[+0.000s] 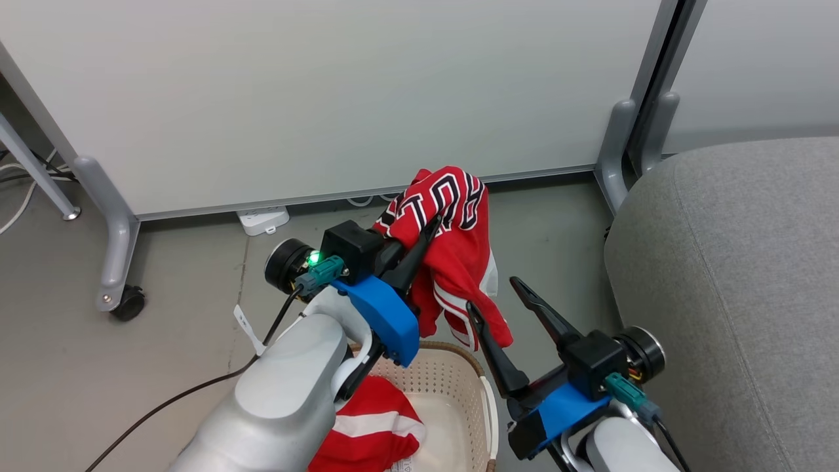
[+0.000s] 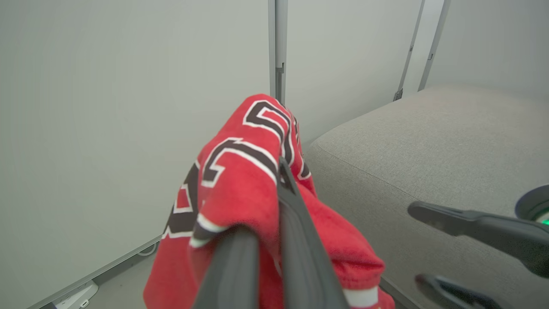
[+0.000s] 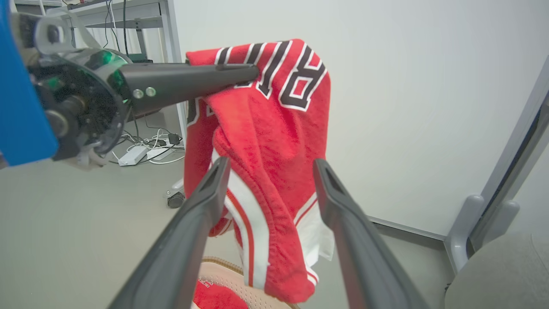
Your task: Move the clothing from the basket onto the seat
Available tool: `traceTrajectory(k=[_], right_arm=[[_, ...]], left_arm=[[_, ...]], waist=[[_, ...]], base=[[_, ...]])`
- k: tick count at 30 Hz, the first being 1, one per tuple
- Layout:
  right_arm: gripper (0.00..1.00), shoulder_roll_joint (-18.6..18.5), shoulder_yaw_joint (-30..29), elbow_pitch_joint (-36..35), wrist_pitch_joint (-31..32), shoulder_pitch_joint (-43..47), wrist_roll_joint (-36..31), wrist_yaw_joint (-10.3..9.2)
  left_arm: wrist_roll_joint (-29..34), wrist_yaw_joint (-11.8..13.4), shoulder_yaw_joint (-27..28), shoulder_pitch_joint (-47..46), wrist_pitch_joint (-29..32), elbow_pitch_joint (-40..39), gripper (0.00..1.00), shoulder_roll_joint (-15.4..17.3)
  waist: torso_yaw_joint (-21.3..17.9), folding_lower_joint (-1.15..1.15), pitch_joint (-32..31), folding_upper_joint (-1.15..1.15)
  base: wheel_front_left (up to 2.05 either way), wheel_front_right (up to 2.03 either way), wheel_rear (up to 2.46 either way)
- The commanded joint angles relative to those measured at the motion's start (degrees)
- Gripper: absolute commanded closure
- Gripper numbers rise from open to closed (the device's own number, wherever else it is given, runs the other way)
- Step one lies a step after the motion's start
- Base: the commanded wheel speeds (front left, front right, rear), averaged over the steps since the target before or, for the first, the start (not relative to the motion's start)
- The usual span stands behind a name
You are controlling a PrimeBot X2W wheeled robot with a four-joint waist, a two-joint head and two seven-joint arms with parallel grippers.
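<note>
Left gripper (image 1: 429, 229) is clamping the jersey (image 1: 459, 262) above the basket (image 1: 488, 406); right gripper (image 1: 493, 295) is gaping empty. Striped garment (image 1: 373, 426) is lying inside; seat (image 1: 734, 295) at 3 o'clock is waiting.

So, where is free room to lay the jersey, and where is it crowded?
Free: the seat's top, right of the partition foot; also the floor between basket and partition. Crowded: the basket, holding another red garment, with the left gripper, right gripper and hanging jersey above it.

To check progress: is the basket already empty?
No, a white-striped red garment lies inside the basket.
</note>
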Motion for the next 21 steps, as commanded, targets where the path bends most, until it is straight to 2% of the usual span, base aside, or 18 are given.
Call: traceTrajectory(k=[1, 6, 21], right_arm=[[0.00, -0.2, 1.6, 0.9, -0.3, -2.1, 0.6, -0.04], [0.00, 0.0, 5.3, 4.2, -0.3, -7.3, 0.7, -0.04], [0.00, 0.2, 9.6, 17.6, -0.2, -20.2, 0.0, -0.04]], left_arm=[[0.1, -0.1, 0.0, -1.0, -0.3, -0.2, 1.00, 0.1], [0.3, -0.1, -0.2, -1.5, -0.3, -0.4, 1.00, 0.0], [-0.8, 0.3, -1.8, -3.6, -0.3, -2.4, 1.00, 0.0]], waist=[[0.2, 0.00, 0.5, 0.00], [0.9, 0.00, 1.7, 0.00], [3.0, 0.00, 5.4, 0.00]], base=[[0.00, 0.00, 0.00], [0.00, 0.00, 0.00], [0.00, 0.00, 0.00]])
